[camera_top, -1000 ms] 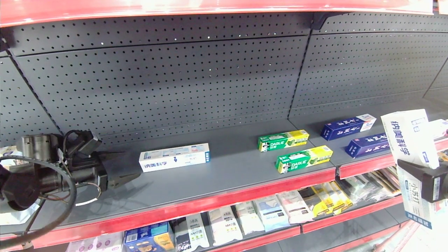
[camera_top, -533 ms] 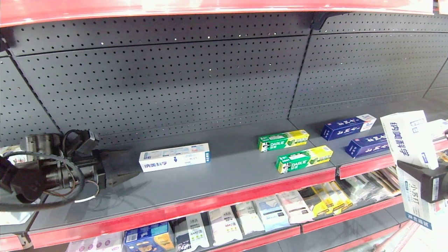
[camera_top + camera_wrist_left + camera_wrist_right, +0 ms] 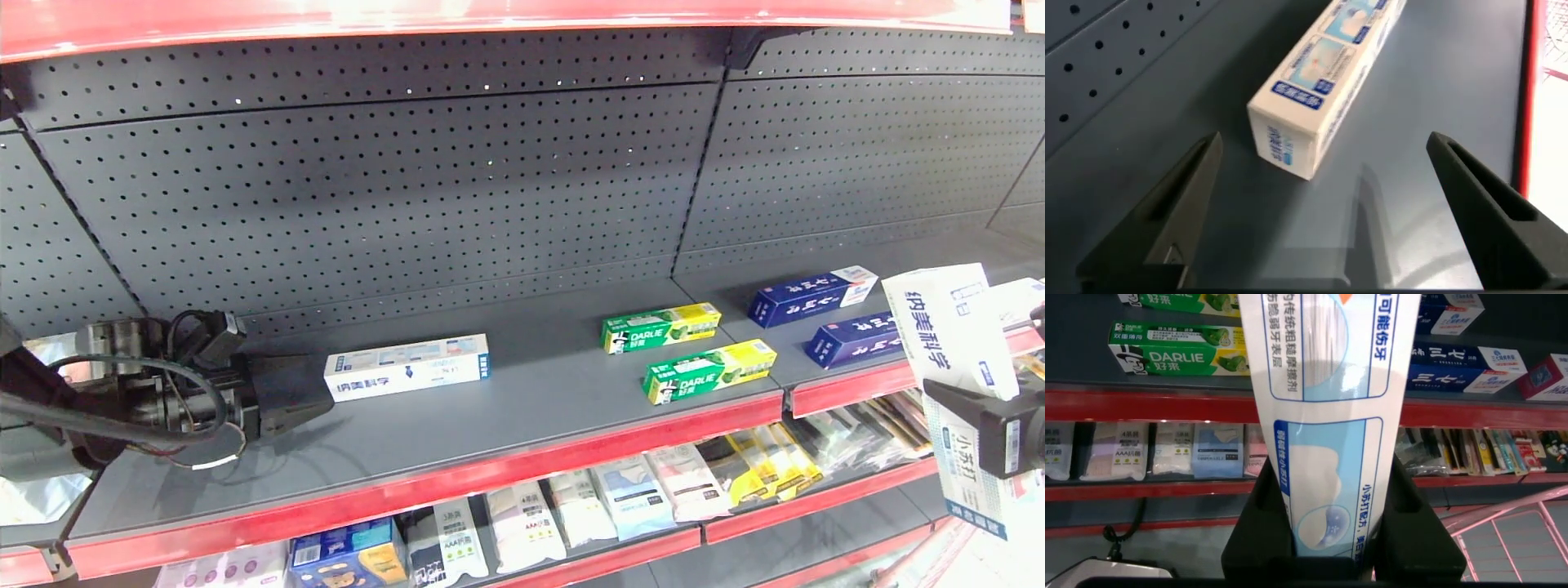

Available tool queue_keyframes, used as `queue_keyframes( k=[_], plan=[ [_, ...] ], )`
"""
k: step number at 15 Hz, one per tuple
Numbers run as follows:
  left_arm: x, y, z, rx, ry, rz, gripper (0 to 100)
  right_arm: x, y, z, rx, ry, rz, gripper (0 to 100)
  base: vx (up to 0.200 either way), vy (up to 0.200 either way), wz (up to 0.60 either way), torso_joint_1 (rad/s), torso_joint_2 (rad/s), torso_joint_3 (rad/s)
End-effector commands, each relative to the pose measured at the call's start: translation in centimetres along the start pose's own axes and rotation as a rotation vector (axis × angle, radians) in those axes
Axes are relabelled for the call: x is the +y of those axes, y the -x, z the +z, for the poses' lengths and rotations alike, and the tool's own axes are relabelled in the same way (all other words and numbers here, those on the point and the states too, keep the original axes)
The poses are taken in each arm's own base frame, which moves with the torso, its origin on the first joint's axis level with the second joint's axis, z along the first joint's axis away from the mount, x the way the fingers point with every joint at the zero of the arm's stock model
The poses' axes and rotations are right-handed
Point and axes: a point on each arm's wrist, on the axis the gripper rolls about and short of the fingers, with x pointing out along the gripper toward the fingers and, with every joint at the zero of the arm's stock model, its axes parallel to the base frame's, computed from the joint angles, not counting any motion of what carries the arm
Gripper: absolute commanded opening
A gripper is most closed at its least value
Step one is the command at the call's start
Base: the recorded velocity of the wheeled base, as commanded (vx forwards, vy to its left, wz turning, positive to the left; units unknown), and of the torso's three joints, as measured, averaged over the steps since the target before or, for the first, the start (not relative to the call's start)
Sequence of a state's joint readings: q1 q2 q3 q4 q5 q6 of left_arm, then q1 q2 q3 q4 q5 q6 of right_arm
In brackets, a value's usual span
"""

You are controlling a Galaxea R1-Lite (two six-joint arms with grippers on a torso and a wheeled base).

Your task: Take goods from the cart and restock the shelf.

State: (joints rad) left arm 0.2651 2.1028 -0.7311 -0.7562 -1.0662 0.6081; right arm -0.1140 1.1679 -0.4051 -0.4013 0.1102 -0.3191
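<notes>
Gaping wide just above the shelf (image 3: 531,392), the left gripper (image 3: 314,396) has a white toothpaste box (image 3: 406,367) lying flat just beyond its fingertips, untouched, while the right gripper (image 3: 1331,514) clamps a white-and-blue toothpaste box (image 3: 947,327) near its lower end, standing upright above the fingers.

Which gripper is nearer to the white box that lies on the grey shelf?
Left. The left gripper stands open just off one end of the white box. The right gripper is far off, beyond the green boxes, shut on a second box.
</notes>
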Motion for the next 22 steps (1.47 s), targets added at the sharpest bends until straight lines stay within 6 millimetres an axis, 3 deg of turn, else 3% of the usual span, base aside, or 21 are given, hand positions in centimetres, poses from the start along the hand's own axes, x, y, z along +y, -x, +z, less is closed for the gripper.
queue_keyframes(
  k=[1, 9, 22],
  plan=[
    [0.4, -0.4, -0.5, 0.003, 0.006, -0.004, 100, 0.0, 0.0, 0.0, -0.003, 0.0, 0.0, 0, 0.0, 0.0, 0.0, 0.0, 0.0, 0.0],
    [1.0, -2.6, -1.0, 0.007, -0.01, -0.034, 100, 0.1, 0.1, 0.1, -0.008, 0.003, 0.001, 0, 0.0, 0.0, 0.0, 0.0, 0.0, 0.0],
    [1.4, -3.8, -1.6, 0.039, -0.006, -0.013, 100, 0.1, 0.2, -0.1, -0.006, 0.004, 0.006, 0, 0.0, 0.0, 0.0, 0.0, 0.0, 0.0]
  ],
)
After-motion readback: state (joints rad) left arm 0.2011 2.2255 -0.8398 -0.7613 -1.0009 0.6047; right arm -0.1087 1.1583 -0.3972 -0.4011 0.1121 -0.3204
